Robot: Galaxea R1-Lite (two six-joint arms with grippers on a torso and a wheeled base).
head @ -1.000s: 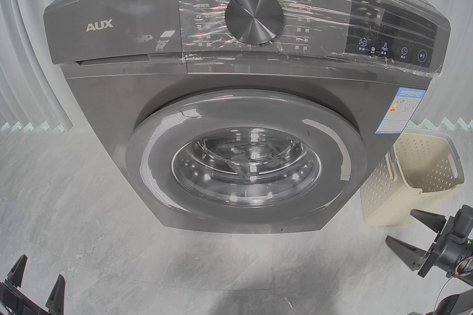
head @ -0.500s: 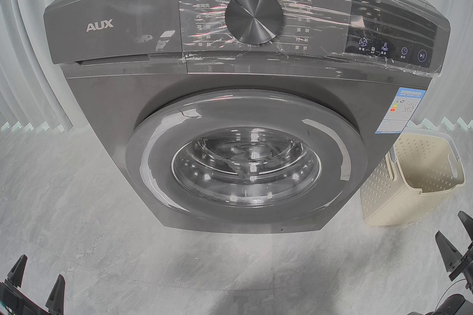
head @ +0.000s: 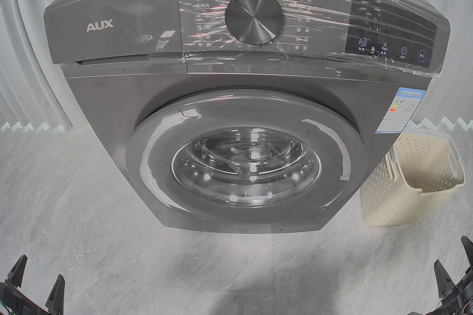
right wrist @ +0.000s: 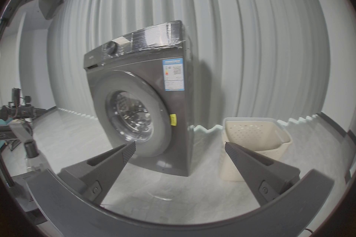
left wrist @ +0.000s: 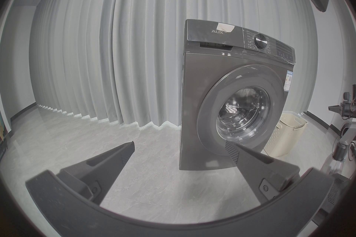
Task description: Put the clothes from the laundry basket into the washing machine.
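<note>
**Laundry basket [head: 384, 198] beside the shut washing machine [head: 236, 79], both my claws wide open**

My left claw [head: 38, 276] sits in the lower left corner of the head view, tips pointing up, spread wide with nothing between them. My right claw [head: 453, 257] sits in the lower right corner, low over the grey floor [head: 98, 212]. It is also spread wide and holds nothing. Both claws are well apart from the basket and the machine.

The cream, perforated basket stands upright on the floor at the right edge of the frame, just beside the machine's lower right corner. Through its open top I see bare perforated inner walls; its bottom is hidden. The grey machine fills the centre of the frame. Its round door [head: 157, 143] is closed. Behind the glass window [head: 246, 166] the shiny drum shows. With the reflections, I cannot tell whether any clothes lie inside it. A pale pleated curtain [head: 29, 35] hangs behind.
</note>
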